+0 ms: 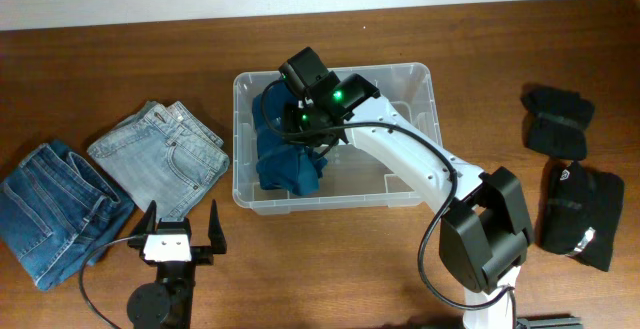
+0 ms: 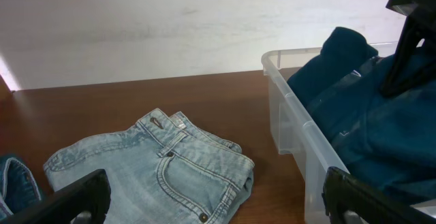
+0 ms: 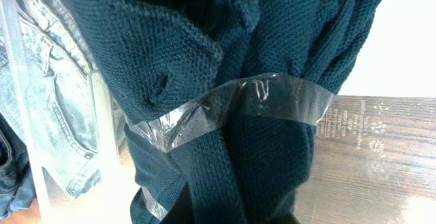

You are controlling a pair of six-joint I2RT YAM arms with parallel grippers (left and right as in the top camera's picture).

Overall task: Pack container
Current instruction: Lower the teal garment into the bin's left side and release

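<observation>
Overhead, we're seeing the right gripper [image 1: 303, 127] pinching a dark teal knit sweater [image 1: 288, 164] inside the clear container [image 1: 340, 202], which is sitting mid-table. The left gripper [image 1: 182, 225] is hanging spread wide near the light jeans [image 1: 160, 157].

Container [image 1: 335, 201] sits mid-counter [image 1: 120, 69]. Knit garment [image 1: 290, 164] is in its left half, against the left wall and rising above the rim. Right hand [image 1: 303, 121] is on top of that garment, toward the rear wall; its arm crosses the container's front-right corner.

Left of the container are two pairs of jeans. Nearer jeans [image 1: 160, 159] lie just beside the left wall, not touching it. Outer jeans [image 1: 50, 209] lie further left and forward, edges meeting.

Left hand [image 1: 181, 224] is in front of the nearer jeans.

Well right of the container lie the rear folded garment [image 1: 557, 119] and, before it, the front folded garment [image 1: 580, 214].
</observation>
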